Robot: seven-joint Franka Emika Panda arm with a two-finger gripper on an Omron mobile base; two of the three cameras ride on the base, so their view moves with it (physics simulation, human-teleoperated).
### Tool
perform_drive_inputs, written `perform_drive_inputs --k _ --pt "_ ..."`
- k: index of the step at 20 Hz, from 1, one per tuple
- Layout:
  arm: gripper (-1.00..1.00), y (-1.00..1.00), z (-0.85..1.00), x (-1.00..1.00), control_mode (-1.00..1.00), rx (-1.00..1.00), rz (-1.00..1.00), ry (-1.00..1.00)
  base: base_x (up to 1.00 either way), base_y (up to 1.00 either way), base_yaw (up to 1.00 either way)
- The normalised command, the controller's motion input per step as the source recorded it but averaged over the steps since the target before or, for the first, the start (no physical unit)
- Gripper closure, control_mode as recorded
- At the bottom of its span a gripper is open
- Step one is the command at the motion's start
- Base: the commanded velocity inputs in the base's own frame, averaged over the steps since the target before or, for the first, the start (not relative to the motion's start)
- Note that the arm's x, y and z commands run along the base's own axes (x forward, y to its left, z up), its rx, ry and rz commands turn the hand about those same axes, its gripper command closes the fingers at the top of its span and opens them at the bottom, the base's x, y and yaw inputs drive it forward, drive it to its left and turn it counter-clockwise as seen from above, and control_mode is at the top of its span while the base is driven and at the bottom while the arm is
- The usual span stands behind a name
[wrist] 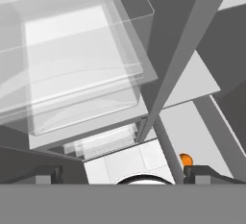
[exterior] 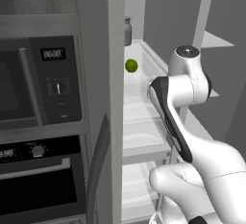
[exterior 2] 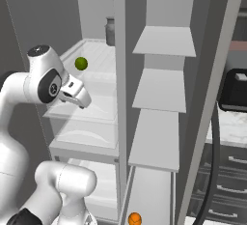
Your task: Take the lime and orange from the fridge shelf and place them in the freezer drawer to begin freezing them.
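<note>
The gripper [wrist: 120, 172], at the hand view's bottom edge, has its finger tips spread wide and empty. The orange [exterior 2: 134, 218] lies low at bottom centre of the right base view. The lime [exterior: 131, 65] sits on the fridge shelf [exterior: 153, 59], upper centre. Judged: orange delivered; next, reach up for the lime.

We see a yellow-green lime [exterior: 131, 65] on the translucent, pale-rimmed fridge shelf [exterior: 153, 59], a bright orange [exterior 2: 134, 218] low down, opaque grey shelves [exterior 2: 164, 41], a dark jar [exterior 2: 110, 31].
</note>
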Motion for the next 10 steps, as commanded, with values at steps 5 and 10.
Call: perform_drive_inputs --k 5,10 --pt "-1.0 0.04 -0.06 -0.01 -1.0 0.0 0.0 -0.01 0.0 0.0 0.0" --pt "-1.0 0.02 0.01 -0.02 -1.0 0.0 0.0 -0.06 0.0 0.0 0.0"
